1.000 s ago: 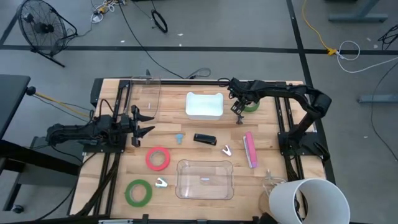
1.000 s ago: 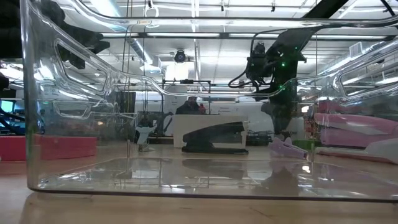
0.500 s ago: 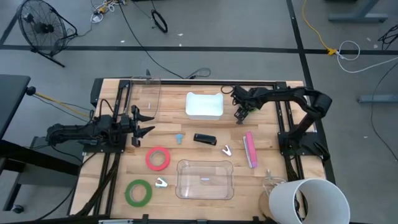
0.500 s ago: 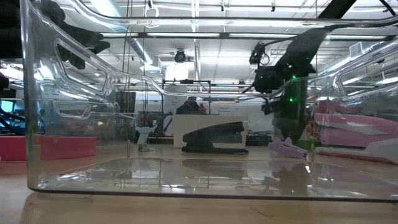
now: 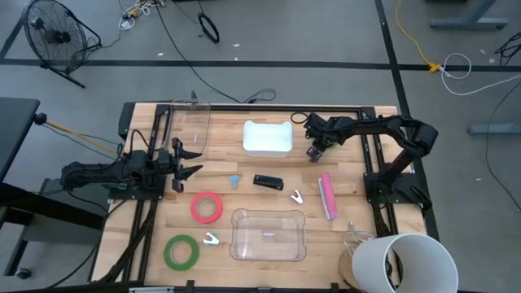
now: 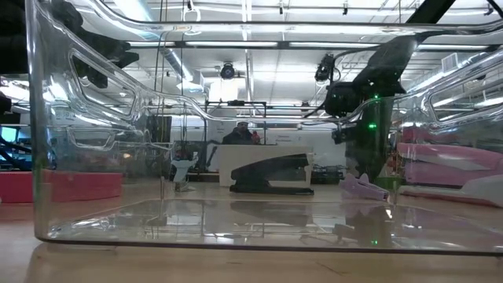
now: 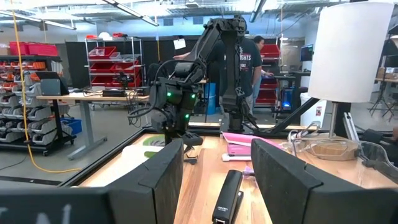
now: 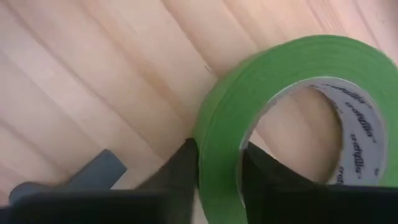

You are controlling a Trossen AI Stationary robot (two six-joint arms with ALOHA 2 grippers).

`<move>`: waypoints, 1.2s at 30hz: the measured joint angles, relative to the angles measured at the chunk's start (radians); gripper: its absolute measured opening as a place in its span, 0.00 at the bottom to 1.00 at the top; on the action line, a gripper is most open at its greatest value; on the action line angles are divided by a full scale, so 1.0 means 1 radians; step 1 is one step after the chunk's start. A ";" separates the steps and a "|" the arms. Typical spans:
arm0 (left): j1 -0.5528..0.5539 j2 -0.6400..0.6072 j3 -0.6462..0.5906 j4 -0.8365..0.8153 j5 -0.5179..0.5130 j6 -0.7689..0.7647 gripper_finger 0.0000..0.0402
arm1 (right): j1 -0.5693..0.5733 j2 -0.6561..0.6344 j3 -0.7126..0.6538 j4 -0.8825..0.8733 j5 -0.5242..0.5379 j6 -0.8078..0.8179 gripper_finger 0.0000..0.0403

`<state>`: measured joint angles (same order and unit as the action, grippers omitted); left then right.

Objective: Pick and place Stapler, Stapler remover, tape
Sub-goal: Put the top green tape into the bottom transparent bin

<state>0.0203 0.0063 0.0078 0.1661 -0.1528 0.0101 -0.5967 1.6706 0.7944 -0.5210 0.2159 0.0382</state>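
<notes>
The right gripper [image 8: 217, 171] is down at the back of the table, beside the white tray [image 5: 268, 137]. Its two fingers pinch the wall of a green tape roll [image 8: 292, 106], one finger outside, one inside the hole. The left gripper [image 5: 189, 161] waits at the left side with fingers apart. A black stapler [image 5: 267, 181], pink stapler [image 5: 327, 195], red tape [image 5: 207, 207], another green tape [image 5: 181, 251] and a clear box [image 5: 268, 234] lie in the middle and front.
</notes>
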 joint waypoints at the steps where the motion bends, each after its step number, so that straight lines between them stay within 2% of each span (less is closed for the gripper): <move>1: 0.000 0.000 0.000 0.000 0.000 0.000 0.48 | 0.001 0.000 0.000 -0.001 0.001 -0.005 0.16; 5: 0.000 0.000 0.000 -0.001 0.000 0.000 0.48 | 0.000 0.002 0.010 -0.017 -0.007 -0.011 0.16; 10: 0.000 0.000 0.000 -0.001 0.000 0.000 0.48 | -0.001 0.000 0.088 -0.139 0.017 -0.013 0.16; 14: 0.000 0.000 0.000 -0.001 0.000 0.000 0.48 | 0.012 -0.017 0.186 -0.213 0.008 -0.020 0.16; 20: 0.000 0.000 0.000 -0.002 0.000 0.000 0.48 | 0.082 -0.017 0.349 -0.436 0.012 -0.011 0.16; 24: 0.000 0.000 0.000 -0.002 -0.002 0.001 0.48 | 0.160 -0.017 0.478 -0.612 -0.012 0.027 0.16; 29: 0.000 0.000 0.000 -0.001 -0.004 0.001 0.48 | 0.312 -0.018 0.640 -0.754 -0.046 0.116 0.16; 36: 0.000 0.000 0.000 0.000 -0.004 0.000 0.48 | 0.593 -0.019 0.815 -0.804 -0.078 0.303 0.16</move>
<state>0.0203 0.0063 0.0076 0.1658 -0.1566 0.0105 -0.0038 1.6520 1.6096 -1.3250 0.1379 0.3407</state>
